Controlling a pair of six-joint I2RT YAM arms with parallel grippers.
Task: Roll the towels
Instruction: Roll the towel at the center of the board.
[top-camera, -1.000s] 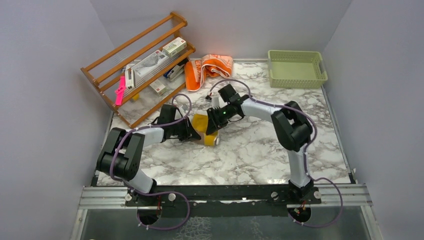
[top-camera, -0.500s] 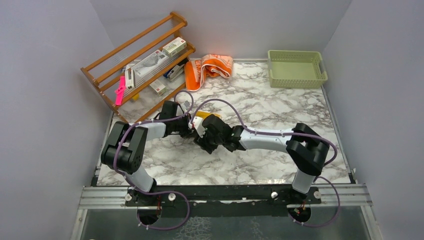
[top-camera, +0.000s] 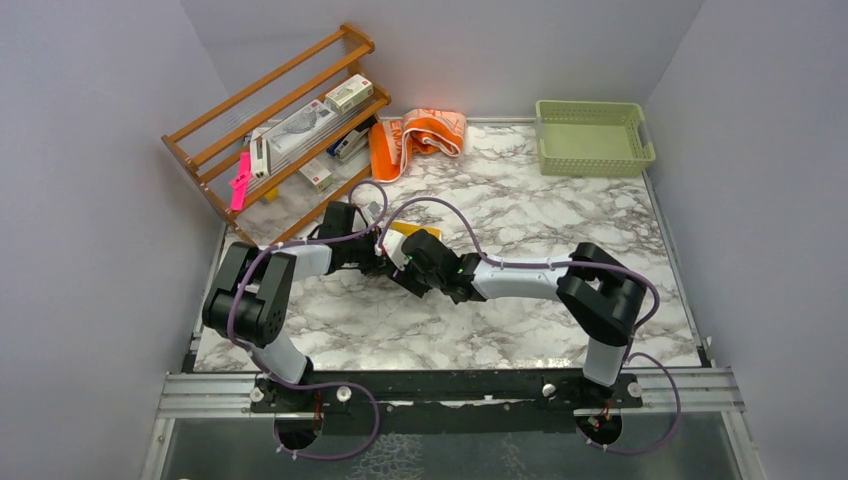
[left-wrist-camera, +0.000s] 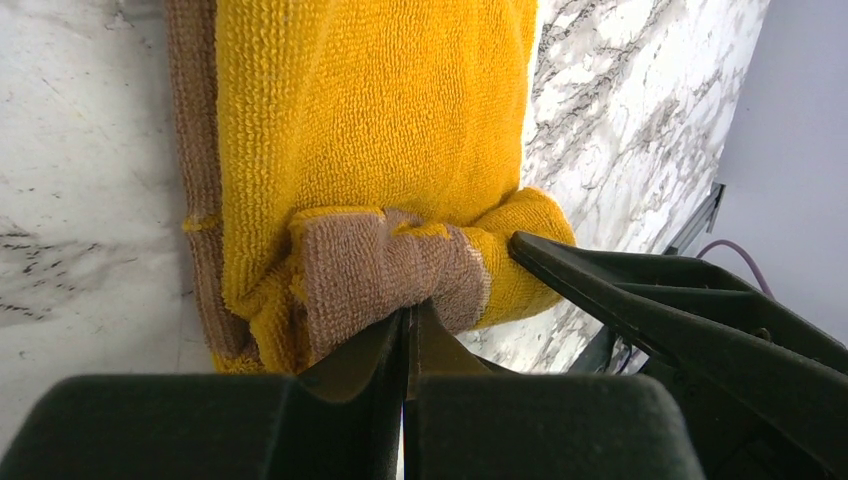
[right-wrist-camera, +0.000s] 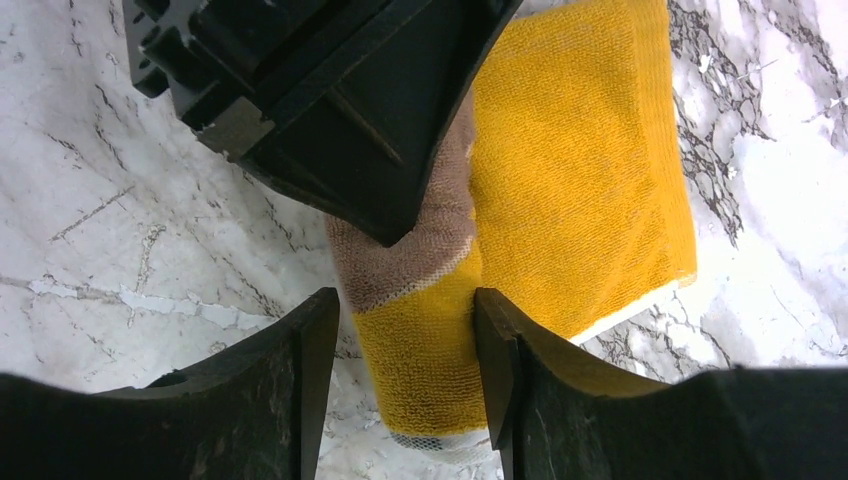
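Note:
The mustard-yellow towel (top-camera: 416, 230) lies partly rolled mid-table, mostly hidden under both grippers in the top view. In the left wrist view my left gripper (left-wrist-camera: 410, 312) is shut on the brown-edged rolled end of the yellow towel (left-wrist-camera: 370, 130). In the right wrist view my right gripper (right-wrist-camera: 403, 325) is open, and the towel's rolled part (right-wrist-camera: 430, 360) sits between its fingers, close to the right one. The left gripper (right-wrist-camera: 350, 120) shows just beyond it. The orange and peach towel (top-camera: 420, 134) lies bunched at the table's back.
A wooden rack (top-camera: 285, 125) with boxes and packets stands at the back left, next to the orange towel. A pale green basket (top-camera: 592, 137) stands at the back right. The marble tabletop (top-camera: 520, 340) ends at a metal rail along the near edge.
My right arm turned its gripper almost in place over the yellow towel and now straddles the roll. My left gripper shifted slightly back, still holding the towel.

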